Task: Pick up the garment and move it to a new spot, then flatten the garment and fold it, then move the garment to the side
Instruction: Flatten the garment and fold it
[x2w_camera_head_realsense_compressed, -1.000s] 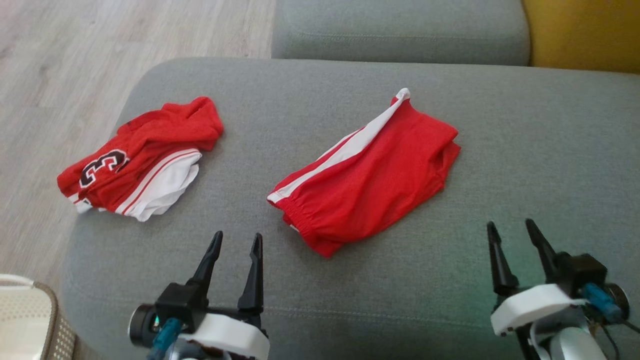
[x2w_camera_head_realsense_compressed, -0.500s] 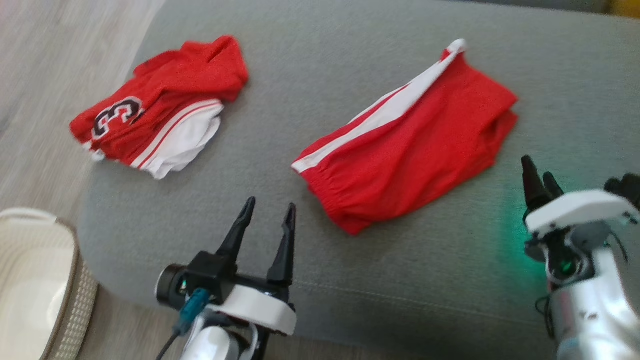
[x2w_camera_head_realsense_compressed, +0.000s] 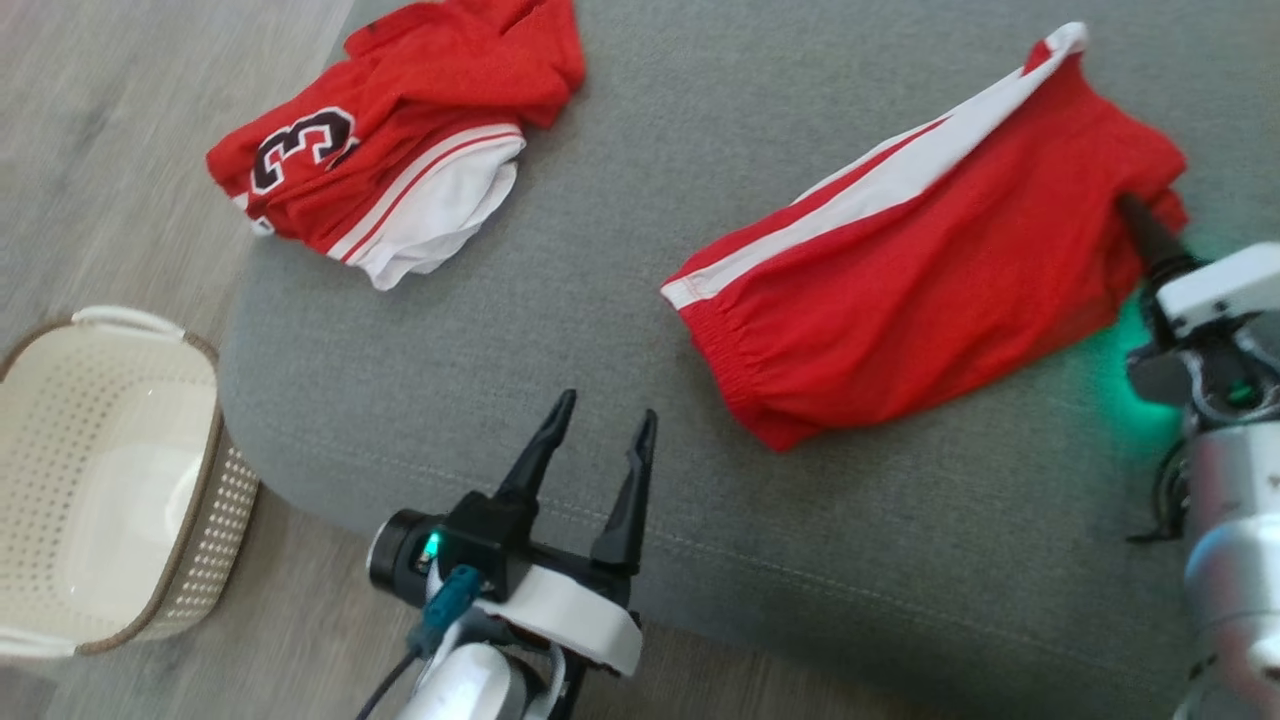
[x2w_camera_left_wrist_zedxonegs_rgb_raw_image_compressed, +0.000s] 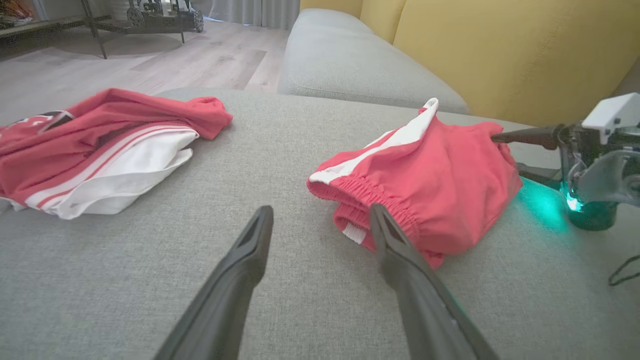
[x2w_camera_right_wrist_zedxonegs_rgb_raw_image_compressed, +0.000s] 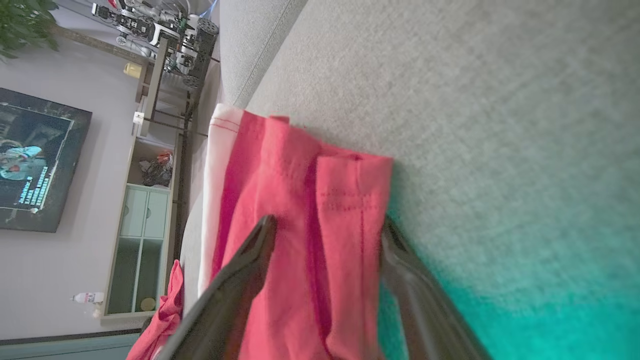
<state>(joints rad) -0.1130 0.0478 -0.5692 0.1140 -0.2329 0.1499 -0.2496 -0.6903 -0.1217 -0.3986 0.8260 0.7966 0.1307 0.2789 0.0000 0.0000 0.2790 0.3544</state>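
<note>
Straddling the leg end of the red shorts (x2w_camera_head_realsense_compressed: 930, 270), the right gripper (x2w_camera_right_wrist_zedxonegs_rgb_raw_image_compressed: 325, 222) has its fingers spread either side of the cloth. The left gripper (x2w_camera_head_realsense_compressed: 607, 410), fingers also apart, hovers empty near the waistband. The shorts lie on a grey sofa cushion (x2w_camera_head_realsense_compressed: 600, 300), a jersey (x2w_camera_head_realsense_compressed: 400, 150) well apart on their left.

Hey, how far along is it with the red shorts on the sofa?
Done: the red shorts lie flat, apparently folded double, on the grey cushion. In hand: the right gripper is open with its fingers either side of the shorts' leg end, not yet closed; the left gripper is open, short of the waistband. Left: grip, then move them, perhaps aside.
</note>
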